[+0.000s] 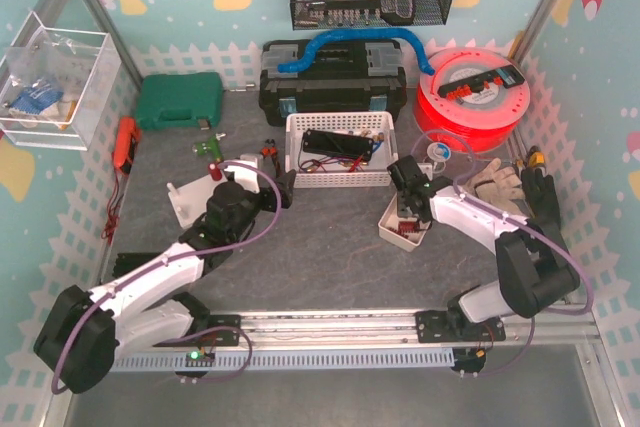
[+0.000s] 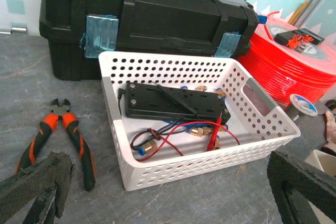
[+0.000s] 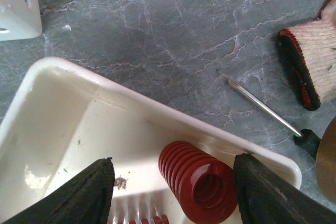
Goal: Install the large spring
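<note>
The large red spring (image 3: 202,182) lies on its side in a small white tray (image 3: 79,129), against the tray's far wall. My right gripper (image 3: 176,195) is open and hangs low over the tray, with the spring between its fingers, nearer the right finger (image 3: 273,192). A smaller red spring (image 3: 152,220) just shows at the bottom edge. In the top view the right gripper (image 1: 408,209) is over the tray (image 1: 392,234). My left gripper (image 2: 168,198) is open and empty, just in front of a white perforated basket (image 2: 173,169).
A white bracket (image 1: 188,203) lies beside the left arm. Orange-handled cutters (image 2: 68,135) lie left of the basket. A black toolbox (image 1: 335,82), red spool (image 1: 470,97) and green case (image 1: 180,99) stand at the back. A glove (image 3: 310,61) and screwdriver tip (image 3: 262,106) lie right of the tray.
</note>
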You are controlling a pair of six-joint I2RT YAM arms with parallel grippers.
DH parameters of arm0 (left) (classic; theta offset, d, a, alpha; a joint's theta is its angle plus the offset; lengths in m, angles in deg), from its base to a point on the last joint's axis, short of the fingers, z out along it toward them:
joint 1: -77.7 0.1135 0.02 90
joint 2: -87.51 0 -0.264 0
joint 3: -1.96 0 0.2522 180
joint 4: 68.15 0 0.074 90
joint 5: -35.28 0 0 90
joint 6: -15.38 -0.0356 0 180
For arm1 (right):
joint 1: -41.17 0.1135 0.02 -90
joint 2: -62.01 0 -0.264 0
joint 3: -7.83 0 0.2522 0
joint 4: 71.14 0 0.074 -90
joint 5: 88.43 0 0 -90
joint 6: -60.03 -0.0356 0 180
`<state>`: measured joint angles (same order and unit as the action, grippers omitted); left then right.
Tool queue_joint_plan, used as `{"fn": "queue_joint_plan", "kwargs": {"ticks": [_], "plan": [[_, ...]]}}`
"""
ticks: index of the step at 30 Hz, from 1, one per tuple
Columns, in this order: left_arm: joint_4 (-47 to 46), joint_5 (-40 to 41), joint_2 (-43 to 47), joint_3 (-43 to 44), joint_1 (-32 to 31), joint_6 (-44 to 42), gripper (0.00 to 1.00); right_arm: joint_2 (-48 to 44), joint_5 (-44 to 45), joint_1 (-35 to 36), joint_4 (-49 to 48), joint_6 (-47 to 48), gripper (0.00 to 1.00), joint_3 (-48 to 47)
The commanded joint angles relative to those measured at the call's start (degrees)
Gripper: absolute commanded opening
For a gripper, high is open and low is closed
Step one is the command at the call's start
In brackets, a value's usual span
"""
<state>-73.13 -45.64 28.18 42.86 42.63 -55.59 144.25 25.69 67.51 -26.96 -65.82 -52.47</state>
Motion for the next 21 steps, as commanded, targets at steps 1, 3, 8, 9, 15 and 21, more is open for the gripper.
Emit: {"fn": "queue_joint_plan", "kwargs": {"ticks": [1, 3, 8, 9, 15, 21], "plan": [[0.4, 1.4, 1.1, 0.1, -0.5, -1.1, 0.99, 2.3, -1.0, -0.2, 0.4, -1.5, 0.64, 0.5], [0.6, 1.5, 1.2, 0.2, -0.6, -1.2, 0.99, 2.5, -2.6, -0.2, -0.7, -1.2, 0.64, 0.7], [0.6, 1.9, 1.1, 0.1, -0.7, -1.3, 0.99, 1.0, -6.0, -0.2, -3.3, -0.5, 0.62, 1.3], [0.5, 2.0, 0.9, 0.2, -0.7, -1.3, 0.99, 0.3, -6.2, -0.2, -3.3, -0.5, 0.61, 1.1], [0.5, 2.0, 0.6, 0.3, -0.8, -1.4, 0.99, -3.8, -5.1, -0.2, -3.4, 0.5, 0.6, -0.4], [0.7, 2.3, 0.9, 0.3, -0.9, -1.5, 0.99, -5.0, -2.8, -0.2, -2.2, 0.9, 0.6, -0.8]]}}
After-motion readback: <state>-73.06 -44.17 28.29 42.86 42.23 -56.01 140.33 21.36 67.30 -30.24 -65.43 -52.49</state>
